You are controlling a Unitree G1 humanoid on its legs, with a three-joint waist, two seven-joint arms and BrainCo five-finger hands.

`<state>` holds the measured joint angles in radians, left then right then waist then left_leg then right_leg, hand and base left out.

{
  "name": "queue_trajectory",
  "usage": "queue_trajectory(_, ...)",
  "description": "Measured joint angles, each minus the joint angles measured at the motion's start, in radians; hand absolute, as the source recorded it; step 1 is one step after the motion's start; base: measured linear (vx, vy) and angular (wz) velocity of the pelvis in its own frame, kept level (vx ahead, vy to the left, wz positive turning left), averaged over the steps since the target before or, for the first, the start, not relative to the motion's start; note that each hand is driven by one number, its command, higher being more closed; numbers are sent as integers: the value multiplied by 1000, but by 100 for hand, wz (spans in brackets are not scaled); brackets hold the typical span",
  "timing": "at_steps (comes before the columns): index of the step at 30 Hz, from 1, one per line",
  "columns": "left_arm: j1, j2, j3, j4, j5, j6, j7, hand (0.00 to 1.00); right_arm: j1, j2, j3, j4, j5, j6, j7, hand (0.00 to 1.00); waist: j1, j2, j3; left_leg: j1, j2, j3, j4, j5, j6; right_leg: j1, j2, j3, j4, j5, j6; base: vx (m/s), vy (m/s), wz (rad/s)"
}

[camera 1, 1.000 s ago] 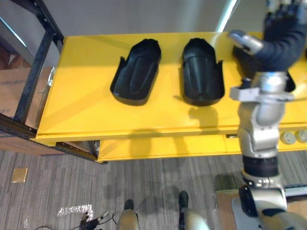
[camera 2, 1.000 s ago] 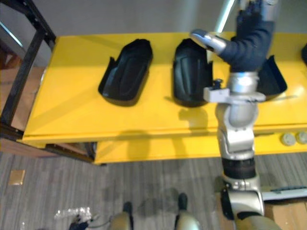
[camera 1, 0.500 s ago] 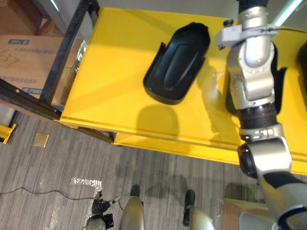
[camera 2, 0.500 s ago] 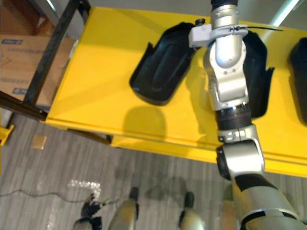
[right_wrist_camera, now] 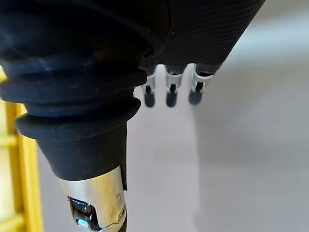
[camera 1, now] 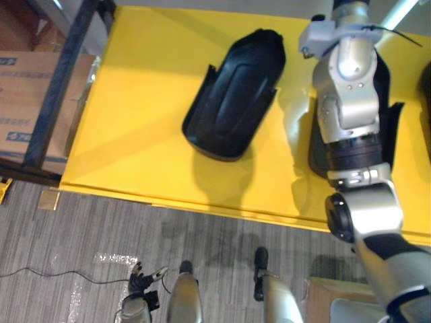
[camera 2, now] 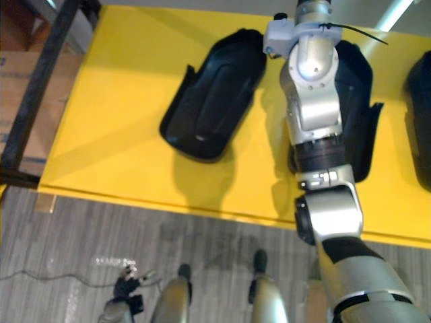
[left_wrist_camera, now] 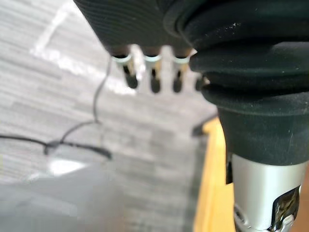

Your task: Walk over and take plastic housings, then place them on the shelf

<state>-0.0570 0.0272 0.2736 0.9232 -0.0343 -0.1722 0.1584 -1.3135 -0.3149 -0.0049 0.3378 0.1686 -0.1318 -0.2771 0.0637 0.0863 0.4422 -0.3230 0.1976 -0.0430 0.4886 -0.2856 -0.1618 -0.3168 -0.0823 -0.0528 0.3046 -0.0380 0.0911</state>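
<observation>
On the yellow bench (camera 1: 128, 128), one black plastic housing (camera 1: 232, 94) lies free; a second housing (camera 2: 357, 101) is partly covered by the right arm. The left hand (left_wrist_camera: 153, 79) and the right hand (right_wrist_camera: 169, 94) are seen with fingers straight and nothing held. The shells are judged light, stiff and smooth, best pinched at a raised side wall.

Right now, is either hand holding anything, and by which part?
Nothing is held: left hand and right hand both show relaxed, empty fingers.

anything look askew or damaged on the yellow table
Nothing looks spilled or damaged. The left housing lies askew on the yellow table, slanted against its edges, while the second housing, partly under the right arm, lies straighter.
</observation>
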Motion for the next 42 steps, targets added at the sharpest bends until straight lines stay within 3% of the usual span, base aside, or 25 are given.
queue_trajectory(1,-24,19,-15,-2,-6,0,5,0,23,3,-27,-90,-33,-4,-13,0,1,-15,23,-1,-14,11,34,-23,5,-29,-10,14,75,-42,19,9,155,-8)
queue_trajectory(3,-44,34,-22,-10,-7,0,18,0,33,27,-36,-146,-69,-9,-25,0,7,-25,33,-35,-21,30,105,-23,5,-65,-21,30,133,-50,14,-24,127,-11)
queue_trajectory(7,-53,42,-40,-44,-6,-1,36,0,72,107,7,-272,-130,-13,-30,0,15,-23,46,-63,-18,57,207,-23,4,-107,-22,60,212,-53,10,0,72,-27)
queue_trajectory(13,-70,-2,-59,-49,-4,0,35,0,200,125,6,-442,-155,-42,-33,0,5,-22,45,-82,-19,109,305,-22,3,-153,-45,88,305,-83,4,40,56,-22)
queue_trajectory(14,-74,-15,-50,-49,-3,0,35,0,220,138,7,-475,-156,-47,-35,0,0,-23,45,-144,-12,104,401,-34,-32,-157,-51,106,319,-92,-1,37,114,-5)
queue_trajectory(15,-88,-28,-53,-48,-2,0,34,0,243,137,-15,-517,-168,-59,-47,0,-9,-21,44,-178,-2,110,320,-93,-12,-163,-59,110,342,-102,5,47,167,8)
queue_trajectory(16,-91,-38,-57,-51,0,1,35,0,270,133,-25,-560,-175,-62,-52,0,-18,-17,42,-155,10,128,180,-44,35,-177,-67,108,398,-119,31,31,158,18)
queue_trajectory(18,-98,-42,-61,-53,4,3,35,0,339,139,-16,-634,-184,-72,-50,0,-12,-34,38,-156,-9,151,248,-45,52,-218,-98,112,490,-145,59,19,120,8)
queue_trajectory(21,-97,-36,-50,-65,4,3,38,0,440,146,8,-761,-183,-98,-42,0,-5,-47,31,-154,-16,173,312,-54,56,-201,-107,105,440,-172,63,46,21,-9)
queue_trajectory(25,-86,-57,-27,-73,7,3,36,0,630,78,-133,-935,-145,-150,-23,0,-40,-36,17,-144,5,166,320,-63,43,-171,-98,81,409,-172,64,40,-9,-17)
queue_trajectory(27,-84,-82,-27,-66,12,3,34,0,728,55,-234,-985,-111,-175,-13,0,-46,-37,-2,-119,10,172,312,-68,38,-150,-94,78,398,-172,64,8,18,-11)
queue_trajectory(33,-2,-92,-27,-56,13,-1,13,0,1026,54,-479,-1120,100,-305,83,0,-70,-55,-153,-31,21,193,233,-114,42,-60,-91,48,325,-202,78,-1,1,2)
queue_trajectory(35,22,-91,-23,-53,14,-1,9,0,1097,65,-522,-1136,139,-326,111,0,-76,-77,-173,-17,22,197,243,-134,43,-41,-92,47,314,-238,86,-29,-7,-3)
queue_trajectory(38,72,-95,-17,-34,15,-1,-9,0,1236,90,-574,-1155,188,-334,149,0,-82,-90,-222,10,36,219,239,-145,38,-25,-84,53,306,-241,82,-47,3,-14)
queue_trajectory(42,135,-98,-7,-18,16,-2,-12,0,1373,188,-578,-1086,198,-332,145,0,-91,-96,-320,70,43,276,152,-122,35,12,-68,84,200,-196,76,53,20,-33)
